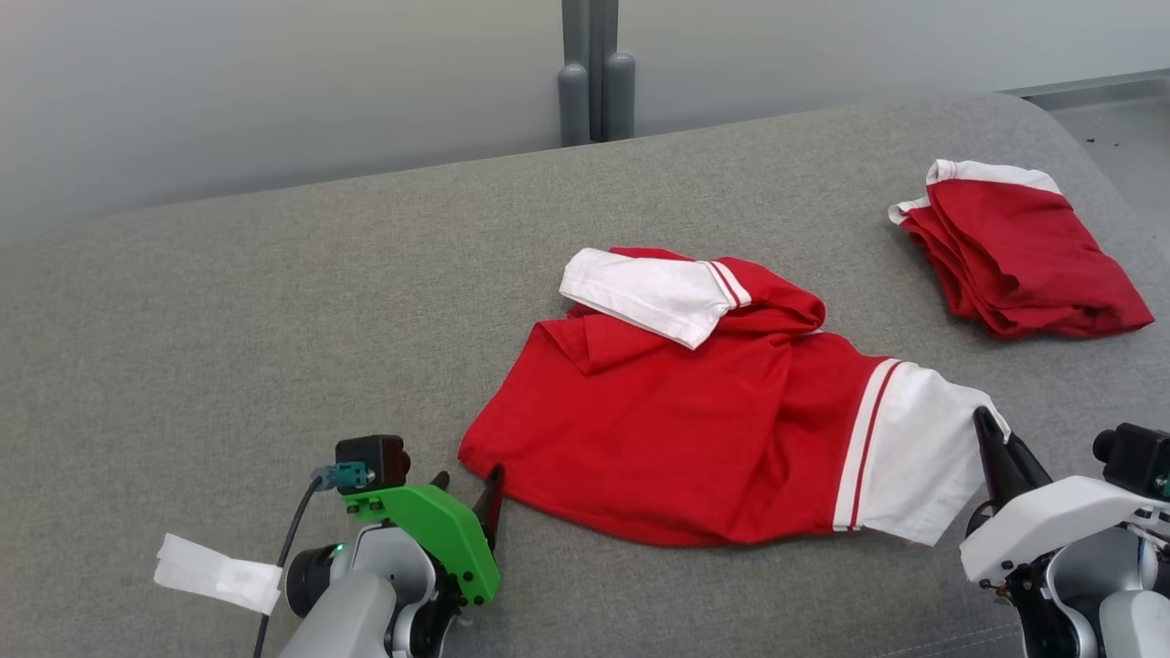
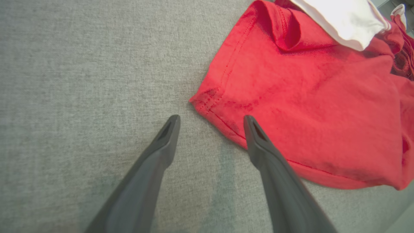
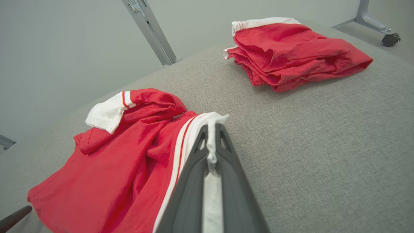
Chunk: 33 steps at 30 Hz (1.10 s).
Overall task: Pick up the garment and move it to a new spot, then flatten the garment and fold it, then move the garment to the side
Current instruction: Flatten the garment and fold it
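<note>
The red shirt (image 1: 695, 429) lies rumpled in the middle of the grey cushion (image 1: 274, 302). One white sleeve (image 1: 649, 292) is folded back over its top at 12 o'clock, and the other sleeve (image 1: 914, 466) is stretched out toward 4 o'clock. My right gripper (image 3: 212, 129) is clamped on the outer edge of that stretched sleeve, its two fingers pressed together with a ridge of white cloth pinched between them. My left gripper (image 2: 211, 119) sits at the shirt's 8 o'clock corner with its fingers spread wide apart. One fingertip is over the red hem and the other is over bare cushion just beside the corner. I cannot tell whether either tip touches the cloth. A folded garment (image 1: 1015, 251), also red and white, lies well apart at 2 o'clock from the shirt.
</note>
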### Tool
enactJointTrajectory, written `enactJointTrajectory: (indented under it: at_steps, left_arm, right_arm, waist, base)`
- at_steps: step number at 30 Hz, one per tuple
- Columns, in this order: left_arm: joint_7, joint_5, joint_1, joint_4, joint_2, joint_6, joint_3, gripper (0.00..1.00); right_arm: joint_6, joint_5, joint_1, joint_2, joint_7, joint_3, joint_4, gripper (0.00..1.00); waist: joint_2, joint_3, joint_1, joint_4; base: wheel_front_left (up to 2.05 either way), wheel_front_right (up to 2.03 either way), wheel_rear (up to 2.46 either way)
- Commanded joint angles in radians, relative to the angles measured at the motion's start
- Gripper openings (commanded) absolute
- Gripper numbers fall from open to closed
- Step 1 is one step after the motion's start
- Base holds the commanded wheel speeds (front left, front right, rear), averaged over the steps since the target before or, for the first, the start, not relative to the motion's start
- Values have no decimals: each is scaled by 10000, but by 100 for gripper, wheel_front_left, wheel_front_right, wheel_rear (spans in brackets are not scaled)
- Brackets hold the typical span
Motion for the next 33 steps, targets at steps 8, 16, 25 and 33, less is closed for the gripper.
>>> enactJointTrajectory:
  at_steps: [8, 16, 25, 33]
  left_arm:
    - [-225, -656, -705, 950, -2, -66, -88, 100]
    - [-322, -1268, -1278, 1612, -8, -93, -606, 38]
    - [-1013, -1886, -1713, 1699, -3, -328, -1070, 0]
    - [-1866, -2982, -1704, 967, -2, -646, -468, 0]
  right_arm:
    - [3, 1, -249, -35, -185, 95, 95, 0]
    - [3, -17, -430, -35, -263, 203, 196, 0]
    - [3, -82, -532, -35, -316, 79, 202, 0]
    - [3, 209, -682, -38, -25, 118, -372, 0]
  waist:
    - [-1, 304, 0, -256]
    - [-1, 433, 0, -374]
    - [-1, 379, 0, -307]
    - [-1, 143, 0, -40]
  base:
    - [0, 0, 0]
    - [0, 0, 0]
    - [0, 0, 0]
    - [0, 0, 0]
